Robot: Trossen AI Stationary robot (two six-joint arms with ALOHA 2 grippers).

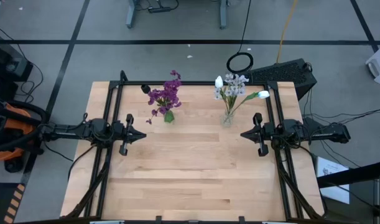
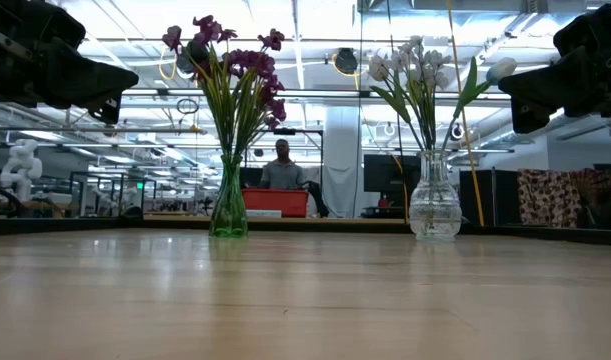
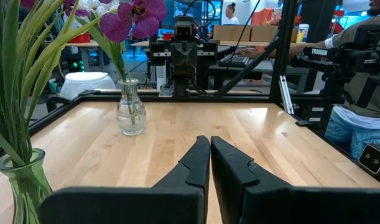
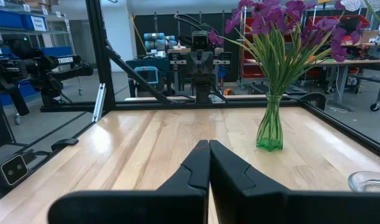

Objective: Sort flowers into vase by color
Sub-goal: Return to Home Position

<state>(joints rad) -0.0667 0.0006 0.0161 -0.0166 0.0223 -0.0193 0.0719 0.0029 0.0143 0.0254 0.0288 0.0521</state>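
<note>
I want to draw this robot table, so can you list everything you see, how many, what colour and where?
purple flowers: one bunch, purple, in the green vase
green vase: one, green glass, on the table, left arm's side
white flowers: one bunch, white and pale lilac, in the clear vase
clear vase: one, see-through, on the table, right arm's side
table: one, light wood
people: at least three, one with a greyish top in the room behind
left end effector: one, black, shut, near the green vase
right end effector: one, black, shut, near the clear vase
</note>
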